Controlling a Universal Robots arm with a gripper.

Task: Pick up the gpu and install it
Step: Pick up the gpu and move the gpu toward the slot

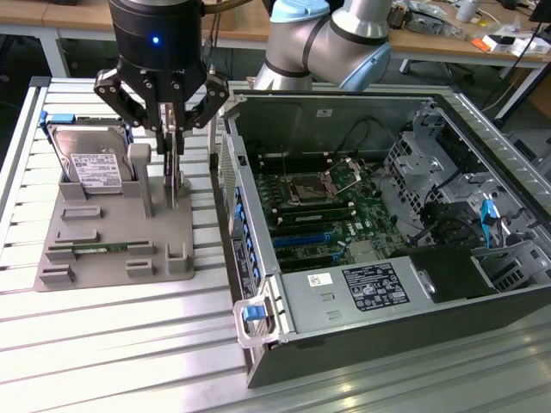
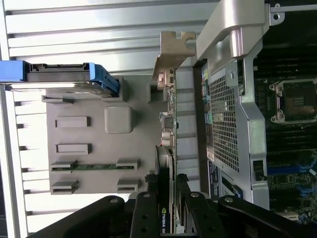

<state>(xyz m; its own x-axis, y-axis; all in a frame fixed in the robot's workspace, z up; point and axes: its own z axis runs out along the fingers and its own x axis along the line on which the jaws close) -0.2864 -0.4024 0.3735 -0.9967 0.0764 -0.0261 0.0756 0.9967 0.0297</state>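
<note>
Gripper [image 1: 170,146] clamps the gpu [image 2: 169,119] standing on edge in the grey holder [image 1: 103,258]; pick-up underway, likely needing a straight lift out.

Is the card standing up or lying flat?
Standing up: the gpu stands thin and vertical at the gray holder, between the jaws.

gpu [image 2: 170,134] end — hidden in pincer [image 2: 166,179], hard drive [image 2: 54,73] cropped

Arm [image 1: 336,39] bent over, end effector [image 1: 170,142] pointing down w/ fingers [image 2: 147,213] clamped.
</note>
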